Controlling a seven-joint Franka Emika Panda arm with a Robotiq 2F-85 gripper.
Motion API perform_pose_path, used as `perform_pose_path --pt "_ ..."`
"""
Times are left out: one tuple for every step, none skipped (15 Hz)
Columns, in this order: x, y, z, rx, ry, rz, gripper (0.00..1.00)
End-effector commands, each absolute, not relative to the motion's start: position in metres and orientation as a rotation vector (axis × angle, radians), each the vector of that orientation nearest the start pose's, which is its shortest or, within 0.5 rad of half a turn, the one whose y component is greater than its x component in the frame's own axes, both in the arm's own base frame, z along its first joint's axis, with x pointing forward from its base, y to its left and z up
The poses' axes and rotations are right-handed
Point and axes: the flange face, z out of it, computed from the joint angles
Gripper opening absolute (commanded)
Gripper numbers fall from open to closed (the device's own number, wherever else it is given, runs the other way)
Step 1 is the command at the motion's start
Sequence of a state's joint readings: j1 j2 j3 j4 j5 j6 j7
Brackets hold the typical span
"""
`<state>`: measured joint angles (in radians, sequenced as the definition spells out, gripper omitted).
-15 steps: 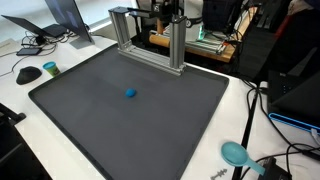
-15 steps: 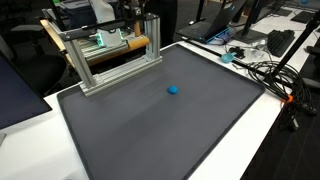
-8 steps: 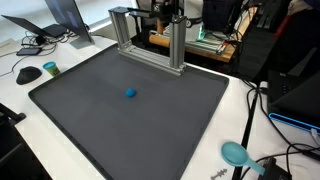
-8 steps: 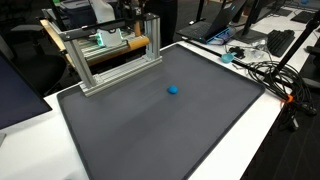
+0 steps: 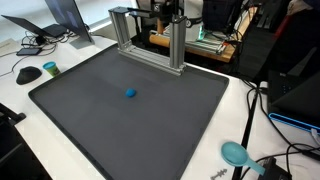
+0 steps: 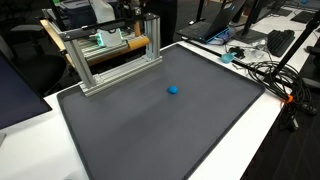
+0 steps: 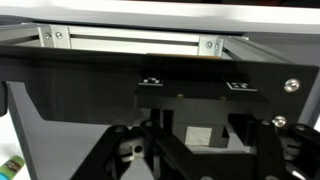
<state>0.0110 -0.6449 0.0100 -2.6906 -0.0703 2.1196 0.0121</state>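
Observation:
A small blue object lies alone near the middle of the dark grey mat. An aluminium frame stands at the mat's far edge. In the wrist view my gripper rises from the bottom edge as dark linkages, close in front of a black panel with a pale square under the frame's silver bar. Its fingertips are in the picture. The blue object is not in the wrist view. In both exterior views the gripper is lost among dark equipment behind the frame.
Laptops, a mouse and cables lie on the white table around the mat. A teal round item sits near one corner. A wooden-framed apparatus stands behind the aluminium frame.

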Motion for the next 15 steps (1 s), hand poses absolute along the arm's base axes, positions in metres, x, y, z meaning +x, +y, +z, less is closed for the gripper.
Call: perform_pose_path --pt "0.3526 0.0055 0.4308 -3.222 -0.134 -0.095 0.85" --pt "0.3528 0.0057 0.4306 -3.222 -0.141 -0.092 0.80" --pt "0.3529 0.0063 0.4307 -3.218 -0.149 -0.089 0.76" --pt "0.3529 0.0066 0.4306 -3.216 -0.149 -0.084 0.75" --pt "0.3530 0.0062 0.4306 -3.217 -0.141 -0.077 0.71" --pt "0.3528 0.0060 0.4304 -3.216 -0.133 -0.073 0.72" --pt "0.3522 0.0045 0.4306 -3.209 -0.119 -0.069 0.72" --pt "0.3513 0.0028 0.4305 -3.208 -0.101 -0.063 0.77" --pt "0.3500 0.0014 0.4307 -3.200 -0.090 -0.063 0.91" --pt "0.3493 0.0002 0.4303 -3.199 -0.078 -0.060 0.97" --pt "0.3486 -0.0001 0.4304 -3.196 -0.069 -0.057 0.94" --pt "0.3476 -0.0008 0.4303 -3.190 -0.061 -0.052 0.99" --pt "0.3473 -0.0016 0.4307 -3.186 -0.053 -0.055 1.00" --pt "0.3471 -0.0025 0.4313 -3.181 -0.042 -0.057 1.00" --pt "0.3467 -0.0029 0.4317 -3.173 -0.036 -0.060 1.00"
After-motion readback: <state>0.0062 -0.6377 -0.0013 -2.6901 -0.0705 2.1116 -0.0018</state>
